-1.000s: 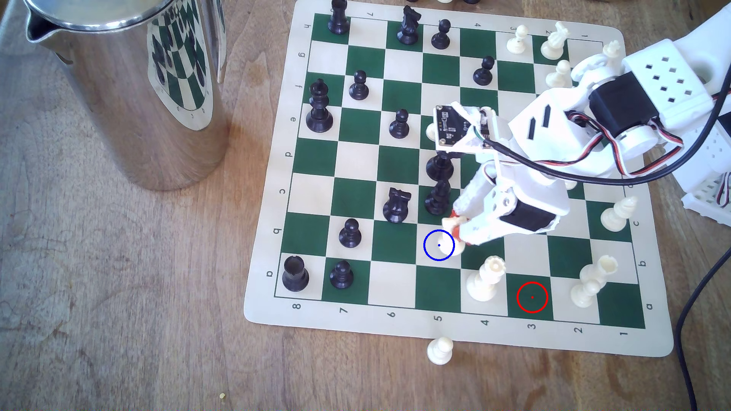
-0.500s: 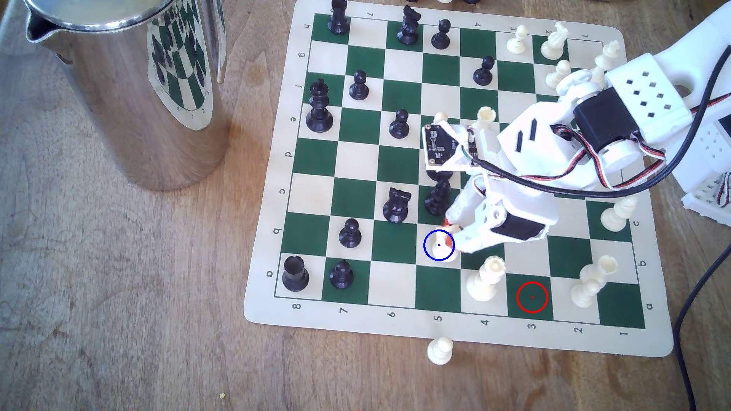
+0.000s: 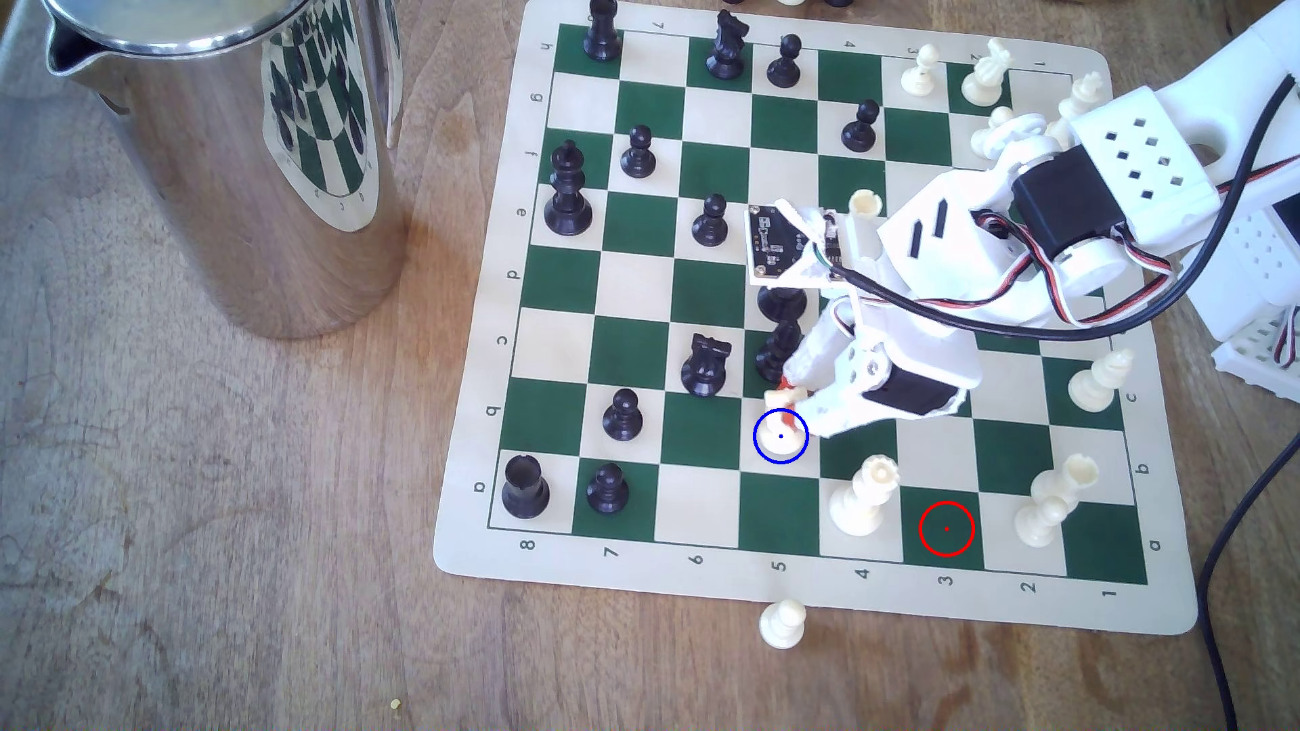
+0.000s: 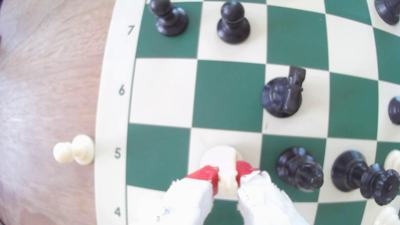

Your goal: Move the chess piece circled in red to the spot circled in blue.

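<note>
Now knight (image 4: 227, 171) btwn claw (image 4: 227, 176) tips

Worn wooden tabletop (image 3: 211, 527) under bright daylight, glare-washed grain.

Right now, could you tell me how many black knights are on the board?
2, both in column 6: first black knight on row c, second black knight on row h. The arm might hide others.

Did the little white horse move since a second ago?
Yes. Held in the gripper, the white horse slid toward the exterior view's left, from the blue ring's right edge to nearly inside it.
</note>
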{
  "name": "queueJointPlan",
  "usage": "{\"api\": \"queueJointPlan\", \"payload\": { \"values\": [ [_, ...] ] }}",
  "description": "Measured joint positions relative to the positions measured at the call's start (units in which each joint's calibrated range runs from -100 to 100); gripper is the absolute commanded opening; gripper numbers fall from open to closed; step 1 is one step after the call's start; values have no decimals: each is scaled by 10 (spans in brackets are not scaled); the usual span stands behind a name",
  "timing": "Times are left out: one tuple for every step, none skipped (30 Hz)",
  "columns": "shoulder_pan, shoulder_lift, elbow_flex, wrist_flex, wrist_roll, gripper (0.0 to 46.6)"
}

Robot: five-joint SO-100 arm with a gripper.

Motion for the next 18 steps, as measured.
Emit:
{"api": "queueJointPlan", "payload": {
  "values": [
    [0, 3, 0, 0, 0, 12],
    [0, 8, 0, -3, 0, 12],
    [1, 8, 0, -6, 0, 12],
    [1, 9, 0, -6, 0, 15],
    [1, 9, 0, -7, 0, 20],
    [1, 9, 0, -8, 1, 32],
    [1, 9, 0, -8, 3, 47],
    [1, 11, 0, -8, 3, 77],
    [1, 13, 0, -8, 4, 103],
    [1, 13, 0, -8, 4, 134],
    [1, 17, 0, -4, 4, 143],
    [1, 18, 0, -3, 4, 152],
    [1, 18, 0, 0, 4, 158],
    [1, 18, 0, 2, 4, 162],
    [1, 18, 0, 3, 4, 162],
    [1, 18, 0, 3, 4, 162],
    [1, 18, 0, 4, 4, 162],
    [1, 18, 0, 7, 5, 162]
  ]
}}
